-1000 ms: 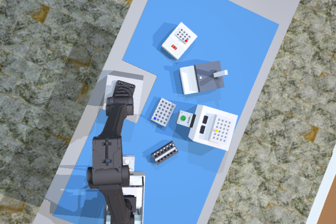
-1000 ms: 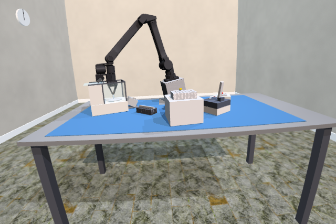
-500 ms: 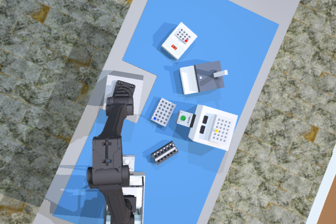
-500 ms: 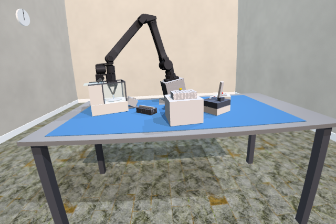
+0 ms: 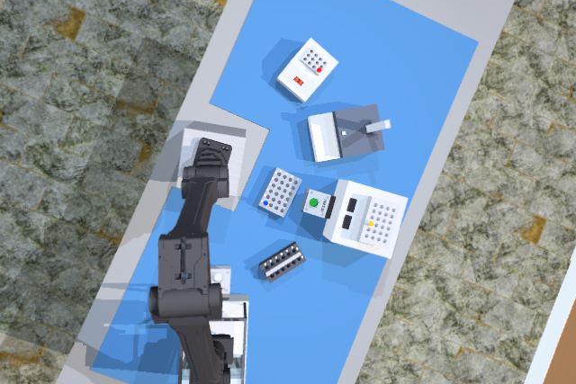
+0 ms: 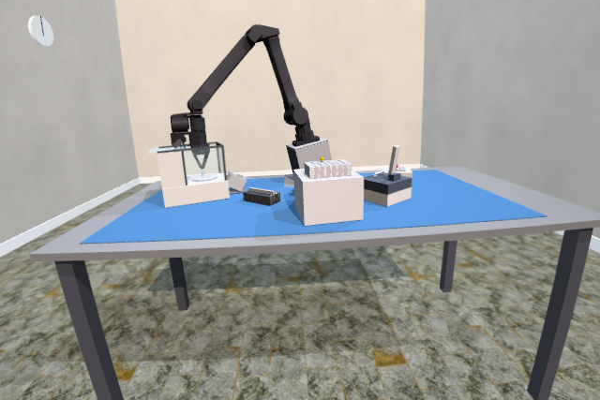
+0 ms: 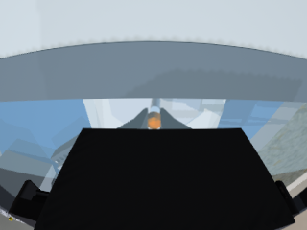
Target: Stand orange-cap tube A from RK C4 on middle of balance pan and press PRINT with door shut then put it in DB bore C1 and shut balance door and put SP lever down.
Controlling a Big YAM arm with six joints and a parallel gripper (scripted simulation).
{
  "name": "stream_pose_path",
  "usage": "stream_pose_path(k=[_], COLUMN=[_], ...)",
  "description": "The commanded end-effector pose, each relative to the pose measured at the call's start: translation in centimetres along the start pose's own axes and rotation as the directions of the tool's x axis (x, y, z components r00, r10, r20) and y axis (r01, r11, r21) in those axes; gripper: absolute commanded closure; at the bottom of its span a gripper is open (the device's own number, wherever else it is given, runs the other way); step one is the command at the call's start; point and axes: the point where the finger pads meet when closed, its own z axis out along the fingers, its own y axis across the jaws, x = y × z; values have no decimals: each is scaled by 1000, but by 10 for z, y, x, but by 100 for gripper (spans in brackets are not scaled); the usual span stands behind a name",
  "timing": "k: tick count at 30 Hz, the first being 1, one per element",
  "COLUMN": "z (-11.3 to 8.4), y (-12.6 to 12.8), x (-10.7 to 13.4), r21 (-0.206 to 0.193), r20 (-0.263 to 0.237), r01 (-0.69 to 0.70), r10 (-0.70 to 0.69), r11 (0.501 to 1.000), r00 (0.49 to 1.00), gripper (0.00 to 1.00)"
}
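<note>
My gripper (image 6: 202,167) (image 7: 153,115) points down inside the glass box of the balance (image 6: 193,194) (image 5: 223,285). It is shut on tube A, whose orange cap (image 7: 153,123) shows between the fingertips. The tube is upright just above or on the pan (image 6: 213,176); contact cannot be told. The balance's door (image 6: 160,150) is slid back, open. The PRINT key (image 5: 217,277) shows on the sloping front. The dry block DB (image 5: 291,86) holds a red-capped tube. The SP lever (image 5: 377,126) (image 6: 395,159) stands up. The lamp is not visible.
The rack RK (image 5: 280,192) holds a blue-capped tube. The mixer MX (image 5: 337,226) (image 6: 329,201) holds a yellow-capped tube and has a green button on its front. The magnet block MG (image 5: 282,262) (image 6: 262,196) stands between MX and the balance. Glass walls surround my fingers.
</note>
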Motion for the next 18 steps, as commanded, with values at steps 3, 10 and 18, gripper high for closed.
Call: stream_pose_path(k=[3,10,18], z=[3,5,5], y=[-4,-4,-4], x=[3,3,3], r21=[-3,-2,-2], r20=[-8,-9,-9], r01=[5,5,5], r10=[-5,-5,-5], r11=[1000,1000,1000], r00=[1000,1000,1000], gripper=[91,91,91])
